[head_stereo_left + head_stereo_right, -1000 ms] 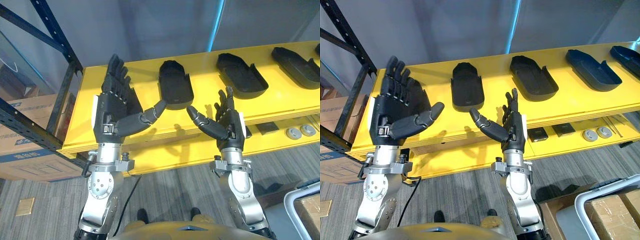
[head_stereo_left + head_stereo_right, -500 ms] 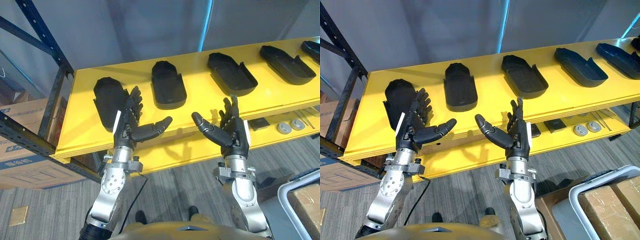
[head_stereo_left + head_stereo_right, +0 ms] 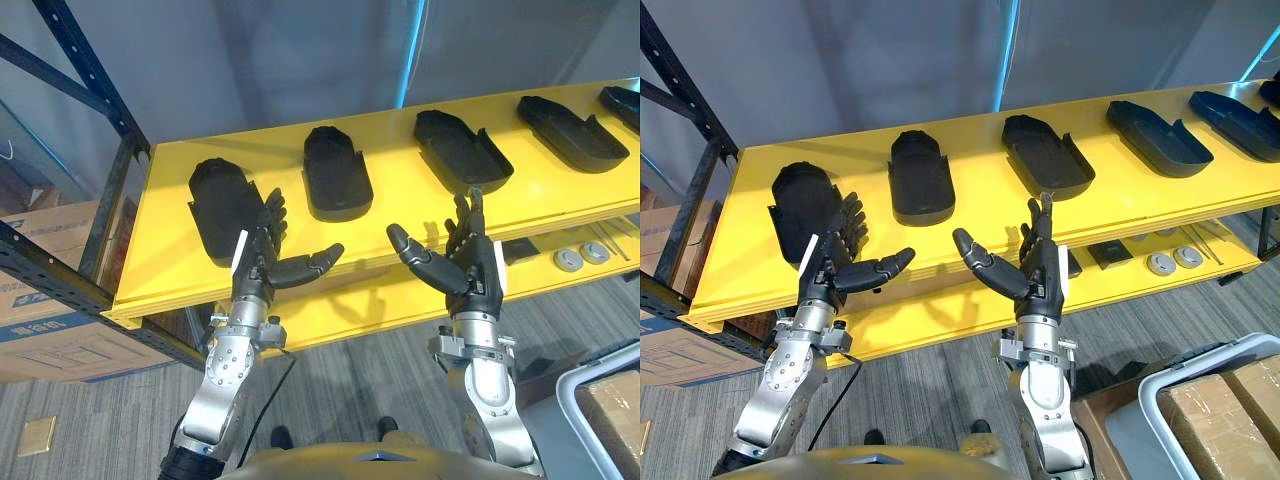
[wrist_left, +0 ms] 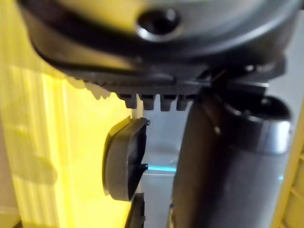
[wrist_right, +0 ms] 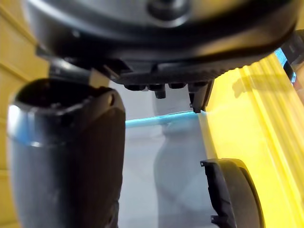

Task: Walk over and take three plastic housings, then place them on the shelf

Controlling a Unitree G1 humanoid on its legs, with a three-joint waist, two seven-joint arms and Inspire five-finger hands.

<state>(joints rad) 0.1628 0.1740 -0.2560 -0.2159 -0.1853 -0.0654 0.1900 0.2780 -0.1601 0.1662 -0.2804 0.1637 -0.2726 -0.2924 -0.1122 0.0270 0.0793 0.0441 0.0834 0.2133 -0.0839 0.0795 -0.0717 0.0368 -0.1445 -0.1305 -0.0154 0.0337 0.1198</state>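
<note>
Several black plastic housings lie in a row on the yellow shelf (image 3: 400, 215): the leftmost housing (image 3: 218, 203), a second housing (image 3: 335, 172), a third housing (image 3: 462, 150) and further ones to the right (image 3: 570, 118). My left hand (image 3: 260, 258) is open at the shelf's front edge, fingers straight, their tips beside the leftmost housing's right side. My right hand (image 3: 465, 268) is open too, palm turned inward, in front of the third housing. Neither hand holds anything. A housing (image 4: 124, 164) stands past the left thumb in the left wrist view, another housing (image 5: 232, 194) in the right wrist view.
A dark blue rack upright (image 3: 95, 135) stands at the shelf's left end, with cardboard boxes (image 3: 50, 335) behind it. A lower yellow shelf carries small round parts (image 3: 580, 256). A grey crate with a cardboard box (image 3: 1215, 400) sits on the floor at lower right.
My left hand has come down from in front of the shelf's left end, and the leftmost housing now shows. The right hand has barely moved. The view has shifted slightly.
</note>
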